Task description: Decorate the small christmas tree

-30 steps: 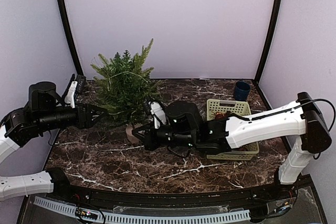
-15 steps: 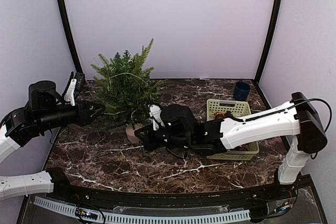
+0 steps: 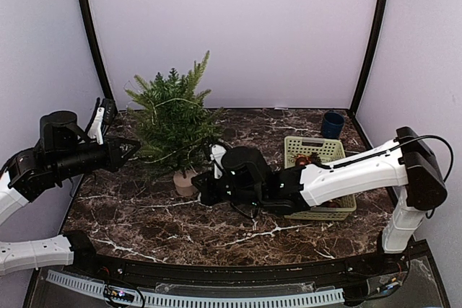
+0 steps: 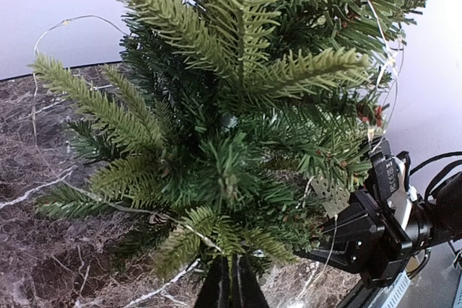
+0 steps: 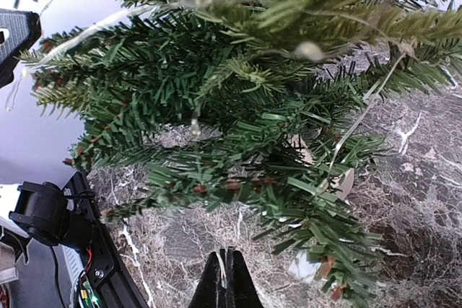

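With the small christmas tree (image 3: pixel 173 124) standing far-left on the marble table (image 3: pixel 238 239) between my arms, and the left gripper (image 4: pixel 229 288) and right gripper (image 5: pixel 227 283) both pinched together on nothing I can make out, I'd drape the light wire (image 5: pixel 108 25) slowly, without tipping the pot (image 3: pixel 184 182).

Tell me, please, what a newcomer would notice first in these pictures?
The small christmas tree stands back left on the marble table, a thin light wire looped over its branches. The left gripper and right gripper point at it from either side, both shut. A beige basket sits to the right.
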`<state>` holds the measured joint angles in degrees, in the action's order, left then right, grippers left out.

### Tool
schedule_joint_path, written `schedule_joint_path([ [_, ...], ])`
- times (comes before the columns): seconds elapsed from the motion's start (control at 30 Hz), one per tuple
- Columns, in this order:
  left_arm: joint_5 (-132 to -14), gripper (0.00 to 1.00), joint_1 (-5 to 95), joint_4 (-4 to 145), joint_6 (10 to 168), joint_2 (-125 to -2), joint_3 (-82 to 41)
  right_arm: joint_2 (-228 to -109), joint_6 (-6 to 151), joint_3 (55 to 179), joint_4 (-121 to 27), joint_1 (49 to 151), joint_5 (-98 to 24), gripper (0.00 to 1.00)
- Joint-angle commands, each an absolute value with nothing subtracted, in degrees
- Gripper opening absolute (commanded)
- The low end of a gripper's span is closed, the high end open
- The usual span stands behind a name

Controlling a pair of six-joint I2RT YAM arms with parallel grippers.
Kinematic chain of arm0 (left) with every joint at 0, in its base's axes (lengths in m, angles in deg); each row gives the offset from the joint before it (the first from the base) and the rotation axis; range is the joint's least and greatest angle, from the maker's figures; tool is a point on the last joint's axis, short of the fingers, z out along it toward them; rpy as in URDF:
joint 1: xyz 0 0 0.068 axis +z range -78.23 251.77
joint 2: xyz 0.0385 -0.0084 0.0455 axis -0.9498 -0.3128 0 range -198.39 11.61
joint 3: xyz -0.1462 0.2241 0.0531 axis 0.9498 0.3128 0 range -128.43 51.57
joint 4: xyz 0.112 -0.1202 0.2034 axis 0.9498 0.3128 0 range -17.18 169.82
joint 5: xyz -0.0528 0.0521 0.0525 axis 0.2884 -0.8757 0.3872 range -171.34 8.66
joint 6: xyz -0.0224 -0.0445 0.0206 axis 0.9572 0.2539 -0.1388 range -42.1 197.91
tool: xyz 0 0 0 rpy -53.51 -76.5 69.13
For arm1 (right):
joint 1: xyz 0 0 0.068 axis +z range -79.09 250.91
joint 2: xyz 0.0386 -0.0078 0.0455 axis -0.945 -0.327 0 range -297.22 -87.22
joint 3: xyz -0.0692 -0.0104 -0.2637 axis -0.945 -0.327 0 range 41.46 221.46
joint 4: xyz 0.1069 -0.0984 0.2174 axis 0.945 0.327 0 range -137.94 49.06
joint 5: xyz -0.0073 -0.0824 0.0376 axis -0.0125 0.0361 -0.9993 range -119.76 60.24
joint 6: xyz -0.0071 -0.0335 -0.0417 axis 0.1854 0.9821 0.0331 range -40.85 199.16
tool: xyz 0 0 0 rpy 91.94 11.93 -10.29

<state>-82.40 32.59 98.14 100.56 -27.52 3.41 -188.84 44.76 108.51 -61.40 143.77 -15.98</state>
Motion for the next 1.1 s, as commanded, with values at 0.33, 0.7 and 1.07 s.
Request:
schedule_joint_path([
  [0.33, -83.4, 0.0, 32.4, 97.43, 100.79, -27.71, 4.29, -192.66, 45.0, 106.6, -68.06, 142.51, -16.67, 0.0],
  [0.7, -84.52, 0.08, 32.39, 98.11, 101.02, -26.06, 4.01, -187.84, 45.78, 102.89, -69.38, 142.45, -18.43, 0.18],
  [1.07, -85.58, 0.48, 32.42, 100.32, 101.17, -23.58, 2.87, -180.0, 46.63, 97.74, -67.97, 143.44, -17.72, 0.52],
])
